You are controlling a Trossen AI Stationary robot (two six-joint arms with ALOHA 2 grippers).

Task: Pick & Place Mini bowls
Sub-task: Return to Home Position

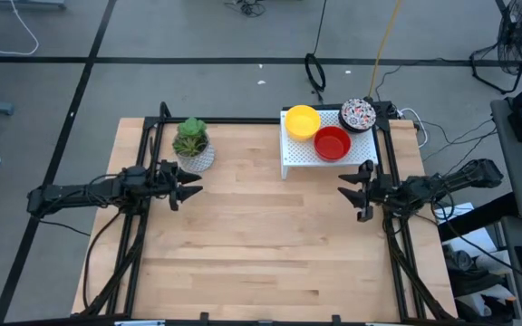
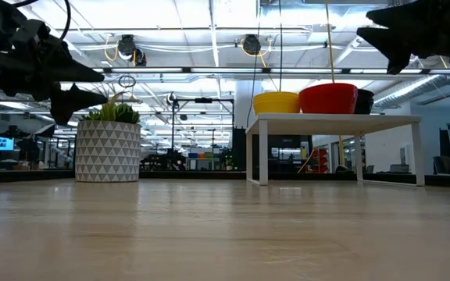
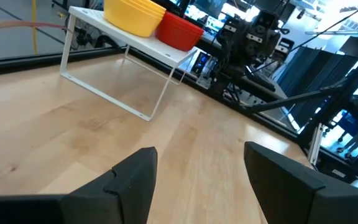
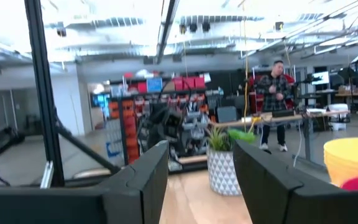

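A stack of yellow mini bowls (image 1: 303, 120), a stack of red ones (image 1: 332, 143) and a speckled white one (image 1: 358, 114) stand on a small white perforated stand (image 1: 295, 154) at the table's far right. They also show in the low view: yellow (image 2: 276, 102), red (image 2: 328, 98). My left gripper (image 1: 191, 186) is open and empty above the table's left side, near the plant. My right gripper (image 1: 352, 190) is open and empty above the table's right side, just nearer than the stand. In the left wrist view the yellow (image 3: 133, 15) and red (image 3: 180, 31) bowls show.
A green plant in a patterned whitish pot (image 1: 192, 145) stands at the table's far left, close to my left gripper. The wooden table (image 1: 261, 254) spreads between the arms and toward the near edge. A person (image 4: 275, 99) stands in the room beyond the table.
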